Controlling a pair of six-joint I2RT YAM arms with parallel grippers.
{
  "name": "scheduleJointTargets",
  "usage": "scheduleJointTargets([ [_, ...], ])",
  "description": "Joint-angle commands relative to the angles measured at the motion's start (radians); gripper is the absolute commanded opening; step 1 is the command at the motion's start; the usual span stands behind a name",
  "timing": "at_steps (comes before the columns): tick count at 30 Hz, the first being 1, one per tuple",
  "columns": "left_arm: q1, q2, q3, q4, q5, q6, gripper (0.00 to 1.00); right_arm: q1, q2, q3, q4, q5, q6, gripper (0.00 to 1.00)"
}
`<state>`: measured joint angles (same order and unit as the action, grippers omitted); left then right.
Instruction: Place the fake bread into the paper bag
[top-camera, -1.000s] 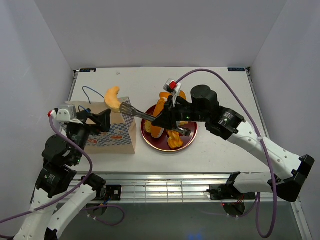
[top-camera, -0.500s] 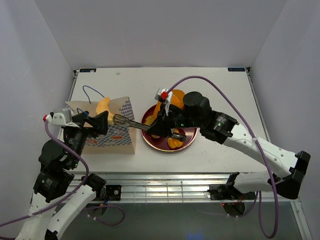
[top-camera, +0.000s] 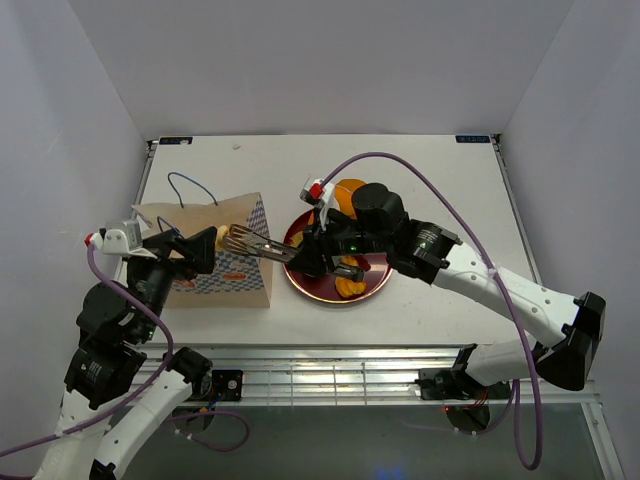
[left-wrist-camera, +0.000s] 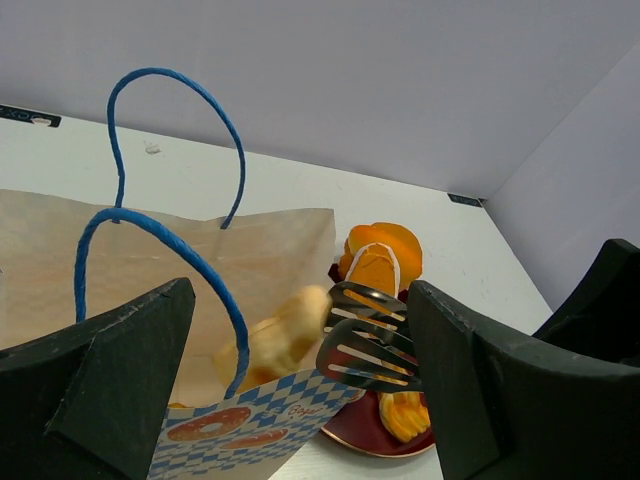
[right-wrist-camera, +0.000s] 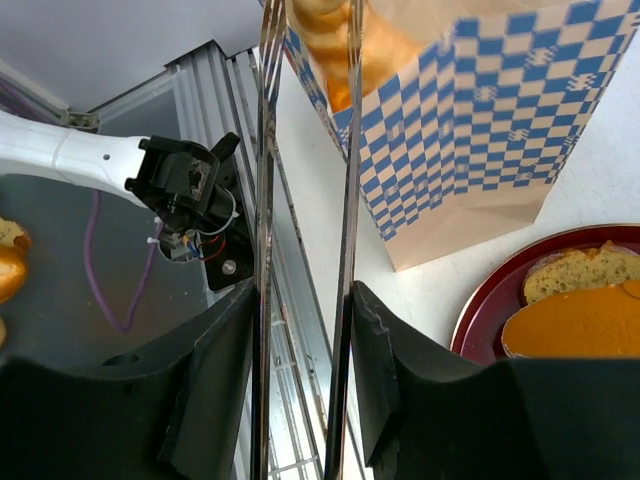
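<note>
**Tongs reach the bag's mouth**

The right claw (right-wrist-camera: 303, 300) grips metal tongs (right-wrist-camera: 265, 200), whose tips rest against a fake bread piece (left-wrist-camera: 285, 335) inside the paper bag's (left-wrist-camera: 250, 250) open mouth. The left claw (left-wrist-camera: 300, 300) gapes wide, with the bag's top between its fingers. The bag stands near the worktop's (top-camera: 420, 180) left edge. More bread (top-camera: 350, 285) lies on the red plate (top-camera: 297, 285) beside it.

The paper bag (left-wrist-camera: 150, 270) bears a small cursive word, too blurred to read.
</note>
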<state>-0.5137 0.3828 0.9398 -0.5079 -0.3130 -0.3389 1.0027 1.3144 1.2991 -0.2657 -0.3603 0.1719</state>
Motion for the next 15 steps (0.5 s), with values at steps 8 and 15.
scheduleJointTargets([
  [8,-0.003,0.025,0.042,-0.001,0.012,-0.071,0.98,0.004,-0.047,0.063,0.059,0.030,-0.011,0.51],
  [15,-0.003,0.048,0.025,-0.001,-0.009,-0.066,0.98,0.004,-0.070,0.109,0.062,0.064,0.020,0.51],
])
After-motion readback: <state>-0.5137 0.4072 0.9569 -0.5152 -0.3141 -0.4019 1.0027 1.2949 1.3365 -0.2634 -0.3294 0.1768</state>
